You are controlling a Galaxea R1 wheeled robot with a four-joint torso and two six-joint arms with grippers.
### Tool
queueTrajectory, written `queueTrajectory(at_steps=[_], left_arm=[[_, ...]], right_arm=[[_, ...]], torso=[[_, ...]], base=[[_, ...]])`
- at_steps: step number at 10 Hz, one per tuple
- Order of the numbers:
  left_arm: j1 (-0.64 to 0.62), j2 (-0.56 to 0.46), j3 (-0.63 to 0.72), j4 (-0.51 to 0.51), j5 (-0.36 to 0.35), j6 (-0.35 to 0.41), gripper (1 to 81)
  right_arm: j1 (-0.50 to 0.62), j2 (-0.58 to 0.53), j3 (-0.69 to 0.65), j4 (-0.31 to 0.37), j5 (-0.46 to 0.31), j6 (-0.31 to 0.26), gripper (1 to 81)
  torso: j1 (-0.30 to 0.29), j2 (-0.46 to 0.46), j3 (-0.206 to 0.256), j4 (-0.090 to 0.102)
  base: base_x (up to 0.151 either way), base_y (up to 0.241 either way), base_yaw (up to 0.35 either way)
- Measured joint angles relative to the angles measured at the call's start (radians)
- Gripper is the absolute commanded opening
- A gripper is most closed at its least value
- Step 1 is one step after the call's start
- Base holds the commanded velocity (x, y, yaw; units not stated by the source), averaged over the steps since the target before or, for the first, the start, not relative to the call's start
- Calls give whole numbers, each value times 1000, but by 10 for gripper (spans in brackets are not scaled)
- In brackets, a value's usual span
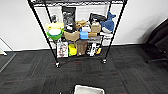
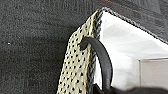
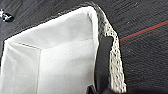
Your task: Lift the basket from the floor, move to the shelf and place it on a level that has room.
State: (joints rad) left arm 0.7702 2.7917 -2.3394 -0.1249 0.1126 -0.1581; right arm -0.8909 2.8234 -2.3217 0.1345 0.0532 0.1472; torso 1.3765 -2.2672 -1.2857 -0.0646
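The basket (image 1: 89, 89) sits low before the shelf (image 1: 77, 30), on the floor (image 1: 30, 72). Each wrist view shows a dark handle running toward that tool; both tools are pinching. Keep the basket level and both sides even while approaching.

The basket (image 1: 88, 89) sits before the shelf (image 1: 77, 30), well apart.
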Motion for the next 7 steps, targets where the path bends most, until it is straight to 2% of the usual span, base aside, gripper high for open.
queueTrajectory(at_steps=[4, 7], left_arm=[[3, -17, 39, 0, 4, 0, 10], [9, -74, 140, 0, 3, 0, 10]], right_arm=[[-1, -7, 2, 0, 2, 0, 10], [-1, -19, 32, 0, 0, 0, 10]], torso=[[0, 0, 0, 0], [0, 0, 0, 0]], base=[[0, 0, 0], [0, 0, 0]])
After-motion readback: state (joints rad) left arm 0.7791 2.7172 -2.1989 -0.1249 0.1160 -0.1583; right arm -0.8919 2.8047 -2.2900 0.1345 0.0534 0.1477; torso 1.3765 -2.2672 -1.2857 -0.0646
